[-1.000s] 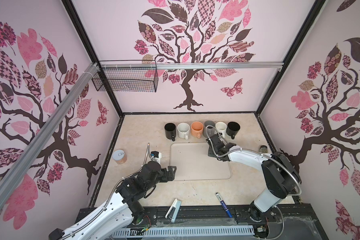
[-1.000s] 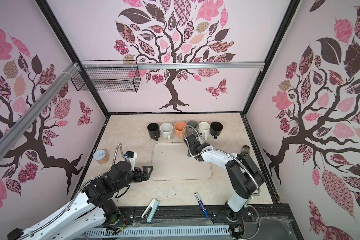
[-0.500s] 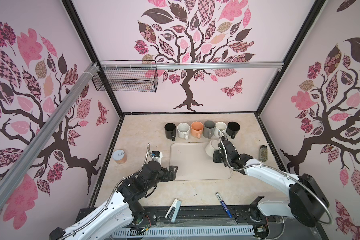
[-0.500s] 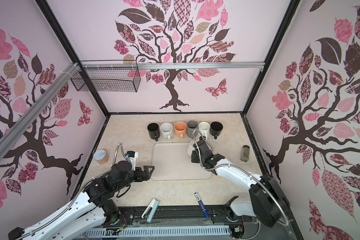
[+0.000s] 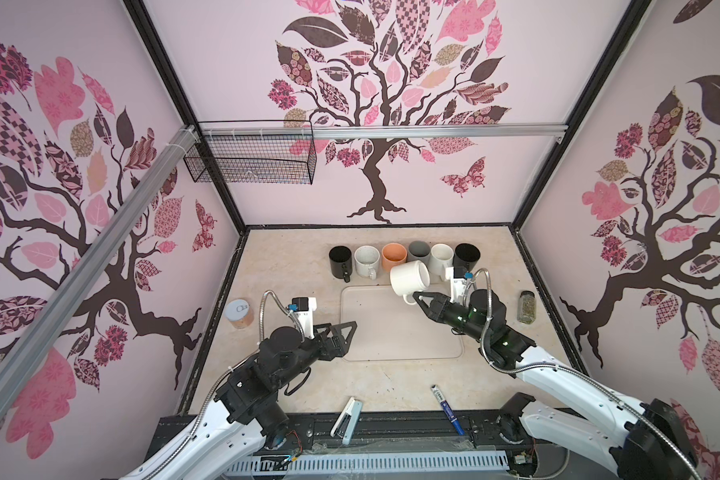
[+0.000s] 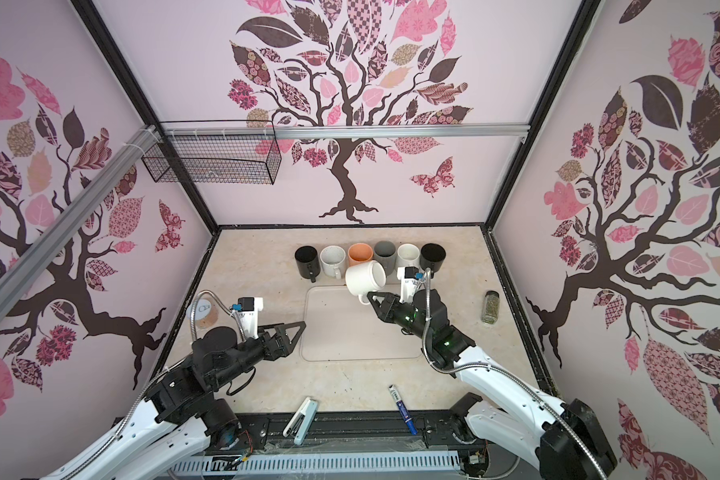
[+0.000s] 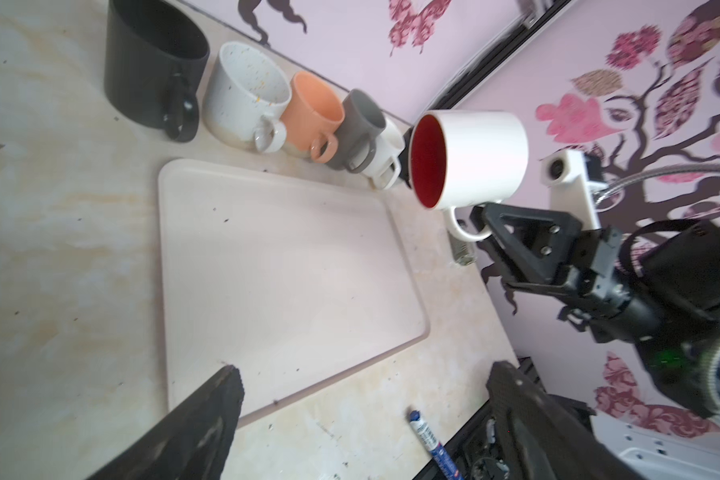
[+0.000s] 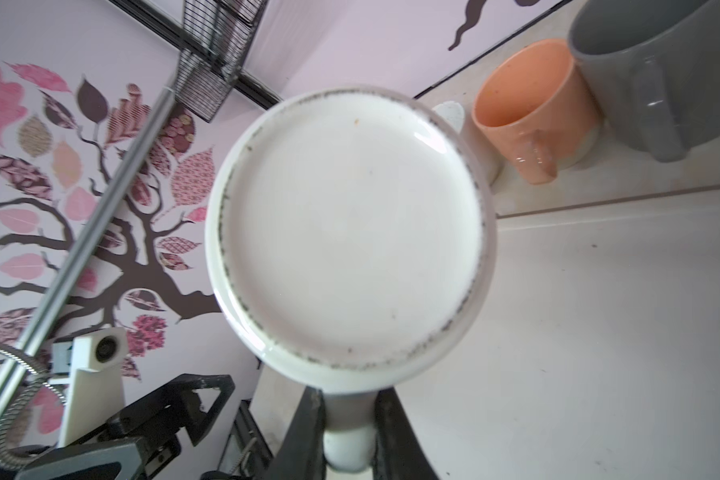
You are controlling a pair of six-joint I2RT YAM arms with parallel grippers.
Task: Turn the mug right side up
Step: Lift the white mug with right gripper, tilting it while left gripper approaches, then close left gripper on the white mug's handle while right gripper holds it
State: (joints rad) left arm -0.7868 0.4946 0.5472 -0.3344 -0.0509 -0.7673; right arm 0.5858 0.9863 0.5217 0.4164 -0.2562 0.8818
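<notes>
Clamped the right gripper [image 5: 415, 296] tight on the handle [image 5: 408, 299] of the white mug [image 5: 408, 277], lifted sideways over the far edge of the tray [image 5: 391, 345], arm stretched forward. Hovered the left gripper [image 5: 347, 338] spread wide, empty.

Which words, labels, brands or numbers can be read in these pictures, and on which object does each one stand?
Nothing can be read with certainty.
On the pen: print on its white band, too blurred to read.
On the can: a dark mark on the lid, too small to read.
On the jar: no label visible.
On the white mug and the row of mugs: no print visible.
</notes>
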